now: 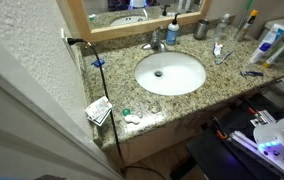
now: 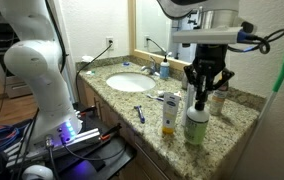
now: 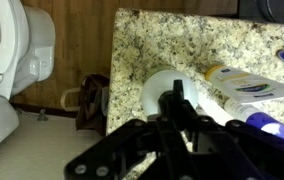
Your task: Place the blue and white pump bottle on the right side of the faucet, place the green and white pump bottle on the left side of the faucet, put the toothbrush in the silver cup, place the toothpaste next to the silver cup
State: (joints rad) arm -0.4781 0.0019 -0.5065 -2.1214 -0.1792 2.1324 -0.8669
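Observation:
The chrome faucet point(image 1: 154, 42) stands behind the basin. The blue and white pump bottle point(image 1: 172, 30) is just beside it; it also shows in an exterior view point(image 2: 165, 68). The silver cup point(image 1: 201, 30) and a clear pump bottle point(image 1: 225, 26) stand further along the back. The white toothpaste point(image 1: 218, 47) stands in front of them, with the thin pale toothbrush point(image 1: 227, 58) lying beside it. My gripper point(image 2: 204, 95) points down, closed on the pump top above the white cap point(image 3: 157, 85) of a pale bottle point(image 2: 197, 128). In the wrist view the fingers point(image 3: 177, 95) meet over that cap.
A taller white, yellow and blue bottle point(image 2: 169, 112) stands next to the pale one, near the counter's end. A blue handled item point(image 1: 250, 72) lies near the front edge. The oval basin point(image 1: 170, 72) fills the counter's middle. A toilet point(image 3: 12, 50) stands beyond the counter's end.

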